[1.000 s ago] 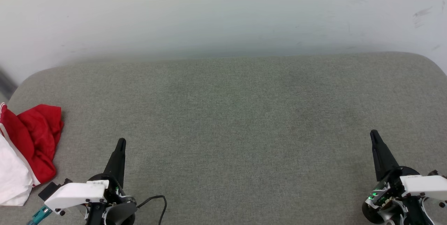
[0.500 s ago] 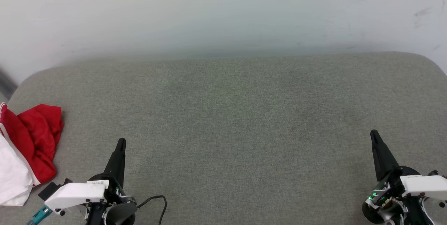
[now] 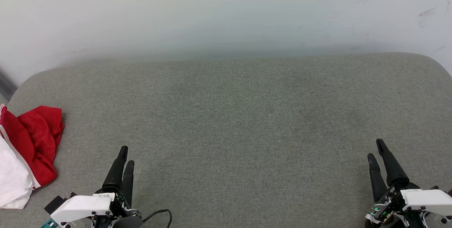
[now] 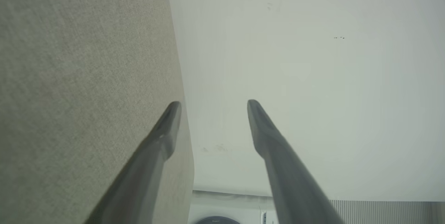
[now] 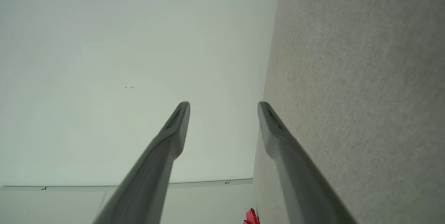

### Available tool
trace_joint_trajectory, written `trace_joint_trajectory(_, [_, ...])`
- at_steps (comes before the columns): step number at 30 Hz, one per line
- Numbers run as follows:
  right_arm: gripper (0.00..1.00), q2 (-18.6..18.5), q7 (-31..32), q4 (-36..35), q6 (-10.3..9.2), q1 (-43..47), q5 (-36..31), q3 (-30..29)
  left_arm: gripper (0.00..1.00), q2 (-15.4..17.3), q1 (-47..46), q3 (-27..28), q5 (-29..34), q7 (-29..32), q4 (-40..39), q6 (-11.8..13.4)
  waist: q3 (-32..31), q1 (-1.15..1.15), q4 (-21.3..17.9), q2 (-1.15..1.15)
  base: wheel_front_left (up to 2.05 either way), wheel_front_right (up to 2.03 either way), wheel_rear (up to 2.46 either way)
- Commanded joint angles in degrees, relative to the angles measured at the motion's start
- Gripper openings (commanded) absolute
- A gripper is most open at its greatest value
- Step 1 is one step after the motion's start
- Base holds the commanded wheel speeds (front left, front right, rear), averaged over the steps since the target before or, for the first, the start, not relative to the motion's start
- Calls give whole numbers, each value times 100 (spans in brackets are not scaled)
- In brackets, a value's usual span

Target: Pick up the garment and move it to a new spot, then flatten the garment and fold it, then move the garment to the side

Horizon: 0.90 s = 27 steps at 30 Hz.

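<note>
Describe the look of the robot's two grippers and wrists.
The left gripper and right gripper each have two long black fingers tapering to blunt tips. Behind each sits a white housing over dark mechanics. The left one bears a small printed label; a black cable loops beside it and a teal connector pokes out. Green lights glow at the right wrist.

A crumpled red-and-white soft jersey garment (image 3: 33, 143) lies at the left edge of the grey fabric-covered worktop (image 3: 240, 115). The left tool (image 3: 127, 154) and the right tool (image 3: 374, 147) sit near the bottom corners, well apart, each with its long dark fingers parted and holding nothing. A pale wall (image 3: 212, 12) stands behind.
</note>
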Motion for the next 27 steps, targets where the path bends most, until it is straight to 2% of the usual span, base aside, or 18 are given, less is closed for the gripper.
trace_joint_trajectory(1, [100, -7, -78, -176, 1, -90, -44, 50, 100, 16, -119, -80, -8, -64, -188, -1, 1, 0, 1, 0, 0, 0, 0])
trace_joint_trajectory(17, [100, -8, -515, -744, 1, 40, -592, 290, 100, 117, -58, -558, 310, -530, -838, -1, -9, 0, 20, 0, 0, 0, 0])
trace_joint_trajectory(21, [100, -10, -609, -895, 2, 65, -953, 329, 100, 167, -70, -674, 575, -638, -978, -1, -10, 0, 25, 0, 0, 0, 0])
trace_joint_trajectory(27, [100, -54, -747, -1042, 2, 79, -2020, 347, 100, 184, -78, -783, 1231, -775, -1153, -1, -7, 0, 28, 0, 0, 0, 0])
